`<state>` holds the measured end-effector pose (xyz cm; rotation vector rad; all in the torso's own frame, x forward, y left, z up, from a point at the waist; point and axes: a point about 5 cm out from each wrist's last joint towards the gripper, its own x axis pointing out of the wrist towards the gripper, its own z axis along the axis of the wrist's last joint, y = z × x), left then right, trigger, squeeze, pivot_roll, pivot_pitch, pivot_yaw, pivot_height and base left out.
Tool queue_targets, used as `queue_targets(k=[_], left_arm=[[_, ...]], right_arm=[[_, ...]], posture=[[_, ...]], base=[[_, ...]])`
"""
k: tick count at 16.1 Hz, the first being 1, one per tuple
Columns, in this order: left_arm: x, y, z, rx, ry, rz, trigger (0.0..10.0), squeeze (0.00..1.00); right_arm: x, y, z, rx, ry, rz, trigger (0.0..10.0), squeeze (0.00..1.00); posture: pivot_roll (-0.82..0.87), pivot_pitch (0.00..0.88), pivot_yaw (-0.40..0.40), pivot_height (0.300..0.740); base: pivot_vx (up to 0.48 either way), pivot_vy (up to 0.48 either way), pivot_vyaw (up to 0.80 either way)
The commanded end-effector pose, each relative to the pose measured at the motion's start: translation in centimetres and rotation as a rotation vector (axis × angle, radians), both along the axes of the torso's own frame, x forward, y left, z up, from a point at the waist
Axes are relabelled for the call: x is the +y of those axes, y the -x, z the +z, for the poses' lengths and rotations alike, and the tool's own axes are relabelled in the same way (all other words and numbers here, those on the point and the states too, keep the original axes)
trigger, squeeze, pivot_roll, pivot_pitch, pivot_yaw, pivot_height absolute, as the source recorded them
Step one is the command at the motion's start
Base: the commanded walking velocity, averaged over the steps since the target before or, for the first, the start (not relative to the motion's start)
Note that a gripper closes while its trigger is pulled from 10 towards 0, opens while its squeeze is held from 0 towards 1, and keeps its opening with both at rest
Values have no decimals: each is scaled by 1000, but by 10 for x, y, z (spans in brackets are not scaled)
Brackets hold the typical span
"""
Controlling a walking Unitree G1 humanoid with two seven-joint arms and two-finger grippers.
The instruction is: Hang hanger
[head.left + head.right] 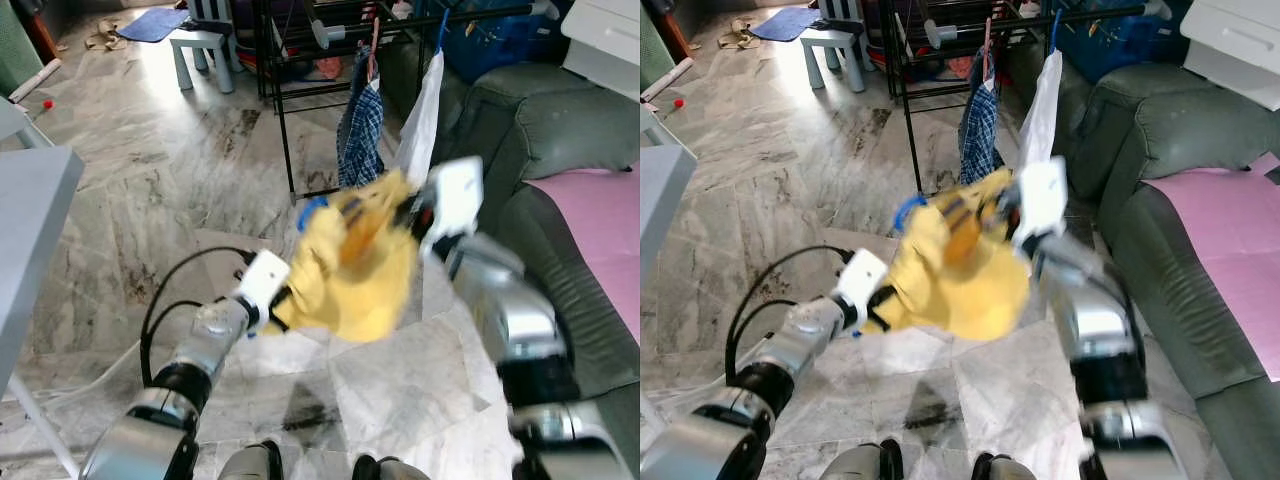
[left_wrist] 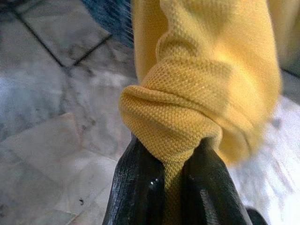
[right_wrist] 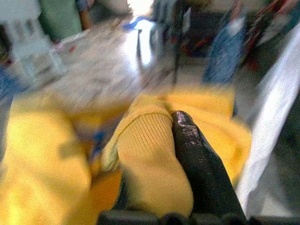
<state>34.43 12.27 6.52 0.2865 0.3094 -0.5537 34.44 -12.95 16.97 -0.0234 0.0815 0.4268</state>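
- Two grippers hold one yellow garment (image 1: 355, 270) up in the air in front of me, above the marble floor (image 1: 180, 200) and short of the black drying rack (image 1: 290, 120).
- My left gripper (image 2: 171, 180) is clenched on a bunched fold of the yellow knit — the cloth is pinched between its two black fingers (image 2: 136, 187).
- My right gripper (image 3: 154, 154) grips the garment's ribbed edge; one black finger (image 3: 197, 159) lies against the fabric, on the side of the garment nearer the rack.
- A blue hanger hook (image 1: 310, 210) pokes out at the garment's upper edge, on my left, pointing toward the rack.
- On the rack's rail hang a blue checked cloth (image 1: 360, 125) and, just beside it, a white cloth (image 1: 420, 120).
- A dark green sofa (image 1: 560, 130) stands to the right of the rack, with a pink sheet (image 1: 600, 220) on its seat.
- A small grey stool (image 1: 200, 50) sits to the left of the rack — well apart from the garment.
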Motion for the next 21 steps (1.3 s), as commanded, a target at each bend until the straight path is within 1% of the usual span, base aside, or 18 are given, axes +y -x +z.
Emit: queue_targets(k=[1,2,4,5,6,7,8,9,10,11,12,14,15,16,17,18,20,21], left_arm=[[-1,-9,14,-47,44,35,0,0],[-1,-14,21,-64,76,59,0,0],[-2,-16,24,-72,101,73,0,0],[-4,-16,25,-73,110,72,0,0],[-5,-17,26,-72,115,71,0,0],[-5,-17,26,-71,115,70,0,0],[-6,-16,25,-67,121,60,0,0],[-7,-16,24,-62,121,50,0,0],[-7,-15,23,-58,117,39,0,0],[-6,-14,23,-58,113,35,0,0],[-4,-14,23,-58,107,36,0,0],[-2,-14,22,-55,99,37,0,0],[0,-13,21,-51,94,35,0,0],[0,-13,20,-50,88,32,0,0],[1,-14,20,-51,79,27,0,0],[2,-14,21,-53,73,24,0,0],[2,-14,27,-100,65,-51,0,0],[2,-12,30,-118,53,-120,0,0]], right_arm=[[8,6,2,11,0,64,0,0],[17,19,-14,95,24,170,0,0],[27,32,-24,163,18,260,0,0],[35,44,-34,215,35,349,0,0],[38,50,-41,239,45,391,0,0],[36,51,-47,256,53,384,0,0],[32,53,-56,260,106,374,7569,0],[24,53,-67,280,127,334,10000,1000],[17,54,-75,288,159,317,10000,1000],[11,56,-80,275,220,313,10000,1000],[6,58,-84,263,280,322,10000,1000],[-3,61,-86,237,354,354,10000,1000],[-6,64,-84,219,351,390,10000,1000],[-10,65,-83,215,355,399,10000,1000],[-16,66,-81,198,387,430,10000,1000],[-17,68,-80,181,401,450,10000,1000],[-25,68,-68,97,434,492,10000,1000],[-37,64,-60,73,459,470,10000,1000]], posture=[[-92,104,10,740],[-95,102,12,740],[-95,102,12,740],[-95,101,10,740],[-96,100,8,740],[-96,100,8,740],[-95,99,7,740],[-93,95,6,740],[-93,95,6,740],[-93,95,6,740],[-89,94,10,740],[-91,95,13,740],[-93,97,13,740],[-94,99,14,740],[-94,99,14,740],[-96,103,14,740],[-95,108,14,740],[-96,110,15,740]], base=[[0,0,0],[0,0,0],[0,0,0],[0,0,0],[0,0,0],[0,0,0],[0,0,0],[0,0,0],[0,0,0],[0,0,0],[0,0,0],[0,0,0],[0,0,0],[0,0,0],[0,0,0],[0,0,0],[0,0,0],[0,0,0]])
